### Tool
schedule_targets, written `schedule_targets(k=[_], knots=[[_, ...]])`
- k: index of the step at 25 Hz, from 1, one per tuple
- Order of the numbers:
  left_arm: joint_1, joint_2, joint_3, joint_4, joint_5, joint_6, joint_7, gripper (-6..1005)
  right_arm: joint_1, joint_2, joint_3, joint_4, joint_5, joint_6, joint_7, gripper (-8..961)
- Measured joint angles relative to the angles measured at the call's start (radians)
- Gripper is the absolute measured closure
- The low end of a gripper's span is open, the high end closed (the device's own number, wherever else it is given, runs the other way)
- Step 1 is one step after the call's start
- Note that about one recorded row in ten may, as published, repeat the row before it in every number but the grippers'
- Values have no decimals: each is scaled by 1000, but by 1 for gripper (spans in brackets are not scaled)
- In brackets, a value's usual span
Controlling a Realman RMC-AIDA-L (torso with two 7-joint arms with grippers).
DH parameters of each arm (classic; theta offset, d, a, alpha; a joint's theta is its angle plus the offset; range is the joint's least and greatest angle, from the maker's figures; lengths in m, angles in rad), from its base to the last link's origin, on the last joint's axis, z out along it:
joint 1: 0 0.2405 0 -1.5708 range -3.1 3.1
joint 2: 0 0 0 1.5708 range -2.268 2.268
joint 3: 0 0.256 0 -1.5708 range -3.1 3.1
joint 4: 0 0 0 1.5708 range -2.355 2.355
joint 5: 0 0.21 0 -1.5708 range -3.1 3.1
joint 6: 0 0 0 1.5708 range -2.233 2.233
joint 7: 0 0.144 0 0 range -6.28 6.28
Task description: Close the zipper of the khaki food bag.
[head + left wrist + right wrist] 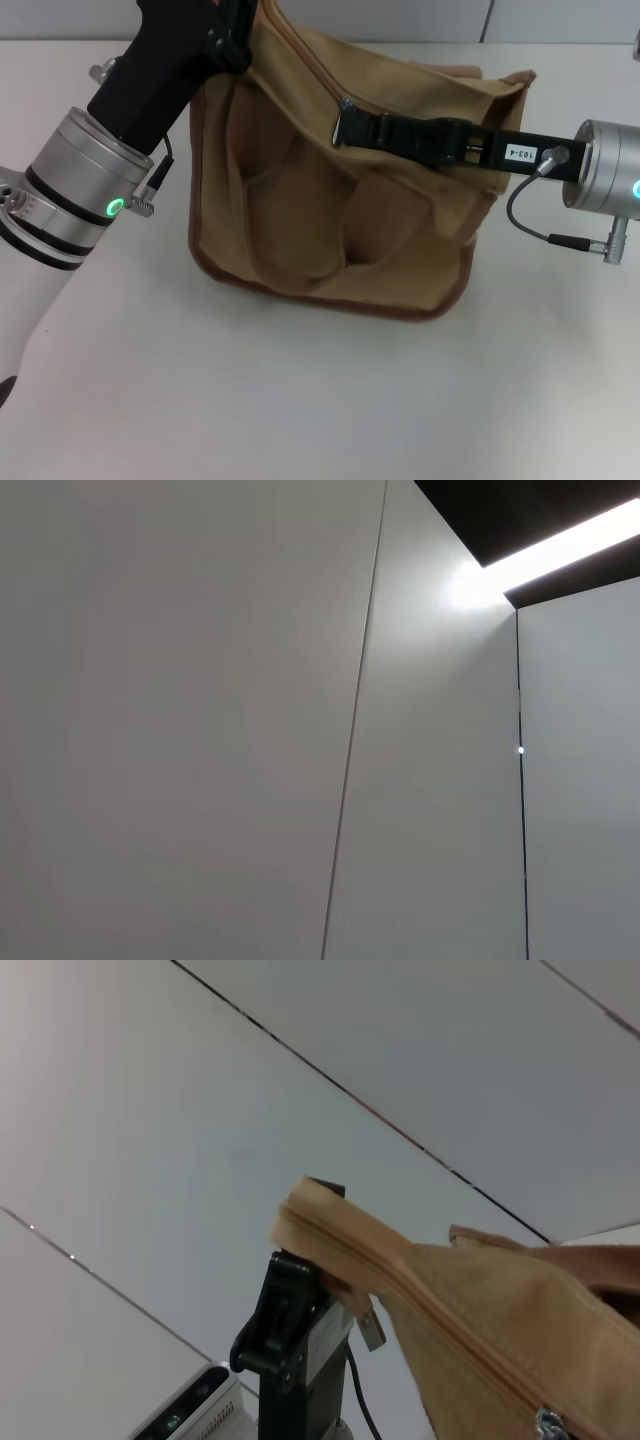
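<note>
The left gripper (232, 40), upper left, clamps the tan canvas khaki food bag (330, 220); the right gripper (345, 128), mid-frame, pinches its zipper (470, 1335). Fabric slack could jam it.

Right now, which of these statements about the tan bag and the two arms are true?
1. The boxy tan canvas bag with brown trim rests on a white table. True.
2. The black left pincer grips the bag's far top corner. True.
3. The right arm is parked away from the bag. False: the black right pincer reaches over the bag's top, at the khaki zipper line.
4. The left wrist camera shows the bag. False: it shows only the plain grey wall panels.
</note>
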Motion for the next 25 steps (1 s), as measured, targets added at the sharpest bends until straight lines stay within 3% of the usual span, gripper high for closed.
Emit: schedule_targets(k=[10,16,25], knots=[[-3,0,-3,0,0,-6,0,901,-11,4,4,-16,12,-17,-124,197],[-12,0,-3,0,0,-20,0,900,-3,2,-25,-17,14,40,-87,197],[-16,0,-8,0,0,-30,3,898,0,4,-22,-22,68,-2,-128,197]])
